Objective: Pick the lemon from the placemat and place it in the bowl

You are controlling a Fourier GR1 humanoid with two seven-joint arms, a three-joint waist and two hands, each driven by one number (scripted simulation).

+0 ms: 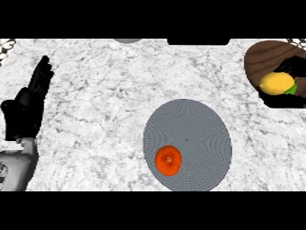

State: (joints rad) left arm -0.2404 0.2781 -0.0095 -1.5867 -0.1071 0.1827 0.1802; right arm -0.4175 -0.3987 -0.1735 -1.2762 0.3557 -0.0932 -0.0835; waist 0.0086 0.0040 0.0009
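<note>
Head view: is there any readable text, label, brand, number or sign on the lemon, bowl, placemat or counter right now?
None. No word, number or sign can be read anywhere.
The lemon, held over the brown bowl by the right robot hand, is unmarked.
The grey placemat shows only a fine weave; the orange piece on it bears no label.
The counter has marble veining only.

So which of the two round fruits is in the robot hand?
The yellow lemon, held by the right robot hand over the brown bowl. The orange one lies untouched on the grey placemat.
</note>
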